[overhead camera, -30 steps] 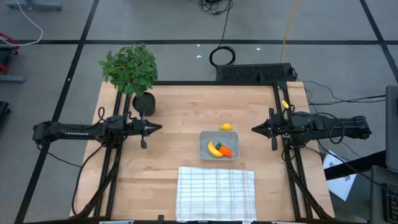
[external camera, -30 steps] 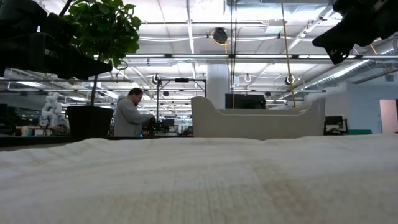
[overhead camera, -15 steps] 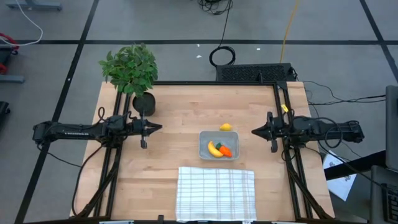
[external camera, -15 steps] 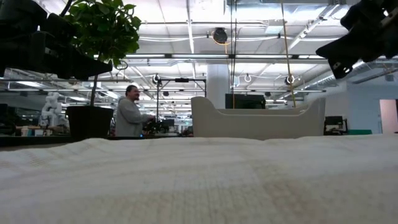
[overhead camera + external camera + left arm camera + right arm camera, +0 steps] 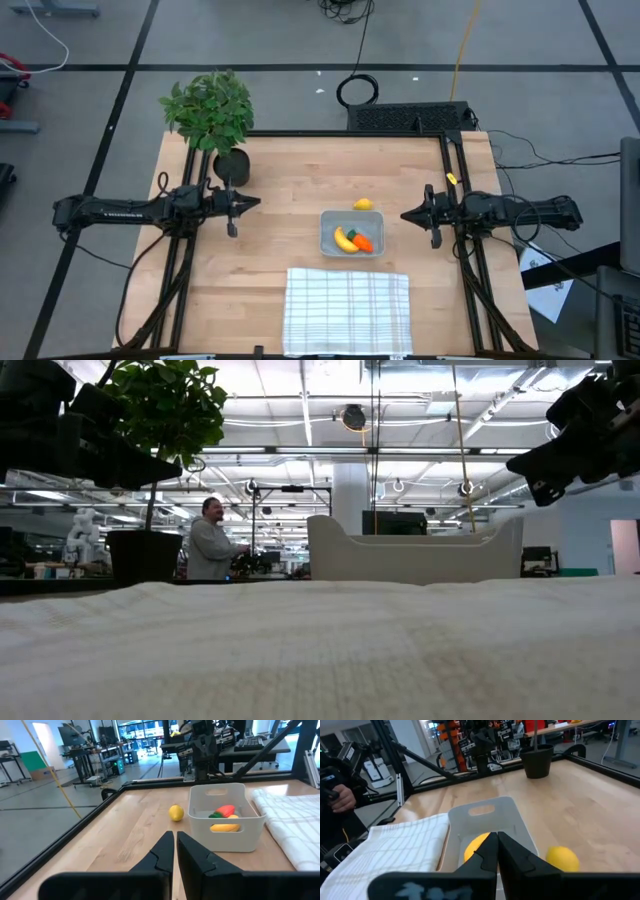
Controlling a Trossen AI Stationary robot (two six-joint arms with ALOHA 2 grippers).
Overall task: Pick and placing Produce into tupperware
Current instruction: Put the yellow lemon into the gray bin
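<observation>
The grey tupperware (image 5: 351,232) sits mid-table and holds the yellow banana (image 5: 344,239) and the orange carrot (image 5: 362,241). The small lemon (image 5: 363,204) rests on the wood just beyond the container's far rim. My left gripper (image 5: 258,203) hovers shut left of the container, pointing at it. My right gripper (image 5: 403,215) hovers shut on the container's right, pointing left. The left wrist view shows the lemon (image 5: 175,812) beside the container (image 5: 227,822). In the right wrist view the lemon (image 5: 562,858) and the banana (image 5: 476,847) flank the shut fingers.
A potted plant (image 5: 212,115) stands at the table's far left corner. A white checked cloth (image 5: 347,310) lies along the near edge and fills the low view's foreground. A person (image 5: 208,545) stands in the room behind. Bare wood surrounds the container.
My right gripper has come down a little and edged toward the table's left and near side, closer to the tupperware. It stays shut. The produce and the container have kept their places.
</observation>
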